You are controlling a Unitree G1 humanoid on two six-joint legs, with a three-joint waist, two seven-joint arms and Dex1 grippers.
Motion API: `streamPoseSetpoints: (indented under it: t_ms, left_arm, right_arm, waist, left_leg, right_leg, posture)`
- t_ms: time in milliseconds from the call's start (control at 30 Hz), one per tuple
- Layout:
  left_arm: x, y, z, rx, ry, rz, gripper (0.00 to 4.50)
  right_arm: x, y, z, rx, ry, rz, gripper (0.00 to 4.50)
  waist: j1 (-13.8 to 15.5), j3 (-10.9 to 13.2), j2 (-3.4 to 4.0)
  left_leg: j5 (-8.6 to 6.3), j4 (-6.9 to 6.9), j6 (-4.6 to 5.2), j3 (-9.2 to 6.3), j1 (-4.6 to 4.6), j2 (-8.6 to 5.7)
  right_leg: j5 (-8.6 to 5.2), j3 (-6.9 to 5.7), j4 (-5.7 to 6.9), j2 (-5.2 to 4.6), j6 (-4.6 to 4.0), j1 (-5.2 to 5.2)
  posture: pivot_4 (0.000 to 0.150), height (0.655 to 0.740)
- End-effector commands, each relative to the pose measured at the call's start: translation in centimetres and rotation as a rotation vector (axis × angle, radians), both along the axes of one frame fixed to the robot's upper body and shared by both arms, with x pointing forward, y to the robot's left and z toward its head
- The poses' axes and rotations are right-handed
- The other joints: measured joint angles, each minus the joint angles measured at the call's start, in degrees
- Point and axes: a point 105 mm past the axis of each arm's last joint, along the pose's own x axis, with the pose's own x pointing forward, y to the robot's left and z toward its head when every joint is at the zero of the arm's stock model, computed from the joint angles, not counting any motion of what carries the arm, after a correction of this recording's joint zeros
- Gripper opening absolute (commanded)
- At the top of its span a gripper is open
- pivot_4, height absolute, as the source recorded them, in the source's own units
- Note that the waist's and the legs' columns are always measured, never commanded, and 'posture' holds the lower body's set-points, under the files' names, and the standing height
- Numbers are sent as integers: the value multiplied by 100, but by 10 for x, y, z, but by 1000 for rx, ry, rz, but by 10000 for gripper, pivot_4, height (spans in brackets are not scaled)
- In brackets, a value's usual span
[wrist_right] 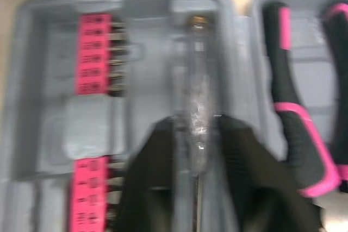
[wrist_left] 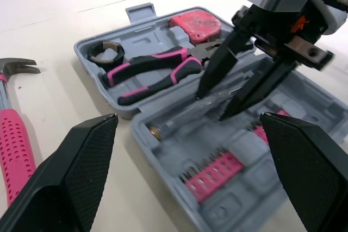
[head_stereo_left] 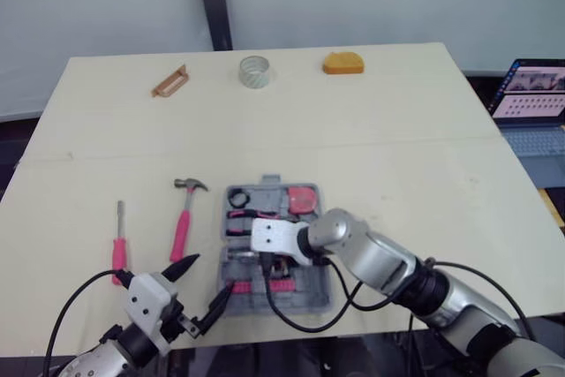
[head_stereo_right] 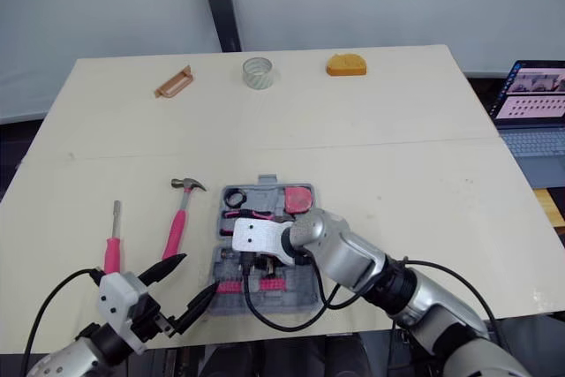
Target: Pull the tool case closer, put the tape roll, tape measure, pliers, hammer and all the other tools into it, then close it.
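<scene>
I counted two claws over one open case (head_stereo_left: 311,293). The right claw (wrist_left: 213,106) reached down into the case's near half. Its fingers were partly open over one clear driver (wrist_right: 197,91) that lay in its slot. The left claw (head_stereo_left: 209,275) hung wide open with nothing in it, and the case's near left corner was just beside its right finger.

In that near half, beside the right claw, two pink bit strips (wrist_left: 213,171) sat along the near wall. The far half, just beyond the right claw, held one pair of pliers (wrist_left: 152,71), one pink tape measure (wrist_left: 194,24) and one black ring (wrist_left: 106,54).

On the bare table (head_stereo_left: 415,183), one hammer (head_stereo_left: 185,218) lay just beyond the left claw, head away from it. One pink driver (head_stereo_left: 117,249) lay to that claw's left.

Well apart from both claws, along the table's far edge, were three things: one clear tape roll (head_stereo_left: 254,71), one orange block (head_stereo_left: 342,63) and one brown handle (head_stereo_left: 170,82).
</scene>
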Motion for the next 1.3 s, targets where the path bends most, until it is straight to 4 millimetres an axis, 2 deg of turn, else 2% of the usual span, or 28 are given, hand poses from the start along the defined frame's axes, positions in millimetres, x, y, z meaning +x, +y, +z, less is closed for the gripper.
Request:
streamPoseSetpoints:
  t_ms: [33,100,200,633,733,967,1000,1300]
  left_arm:
    - [-2,-2,1,-9,0,0,45000]
    - [-2,-3,1,-13,1,0,45000]
    - [-2,-6,1,-20,0,-2,45000]
    - [3,-6,2,-19,-10,-11,45000]
    - [3,-6,2,-18,-9,-16,45000]
    - [6,-6,1,-15,-9,-19,45000]
    - [6,-6,1,-15,-10,-20,45000]
    - [7,-6,2,-12,-14,-20,45000]
  right_arm:
    - [2,-2,23,53,-54,8,37188]
    - [4,-4,29,63,-63,4,44673]
    - [1,-7,36,75,-59,11,44673]
    - [3,-6,39,150,-34,-21,44673]
    - [5,-7,38,187,-31,-54,36593]
    - [1,-9,17,195,-4,-84,2186]
    - [0,-9,14,195,8,-86,919]
    - [-3,-10,2,183,30,-93,919]
  waist:
    - [10,-1,-2]
    - [3,-2,-3]
    - [-2,-2,-3]
    - [1,-2,-3]
    - [3,-2,-4]
    - [-3,-3,-4]
    - [-2,-3,-5]
    - [-1,-3,-5]
  left_leg:
    - [0,1,0,-1,0,0]
    - [0,2,0,0,0,0]
    - [0,1,0,0,0,0]
    - [0,1,0,1,0,0]
    - [0,1,0,1,0,0]
    - [0,1,0,3,2,0]
    - [0,1,0,3,2,0]
    - [0,2,0,3,3,0]
  right_leg:
    - [0,0,1,0,0,1]
    - [0,0,0,0,0,1]
    - [0,0,1,0,0,0]
    - [0,0,3,0,0,-1]
    - [0,0,4,0,0,-1]
    - [0,1,6,0,0,-1]
    - [0,0,6,0,0,-1]
    - [0,0,8,0,0,-1]
  posture:
    - [1500,7400]
    - [1500,7400]
    - [1500,7400]
    - [1500,7400]
    - [1500,7400]
    - [1500,7400]
    - [1500,7400]
    - [1500,7400]
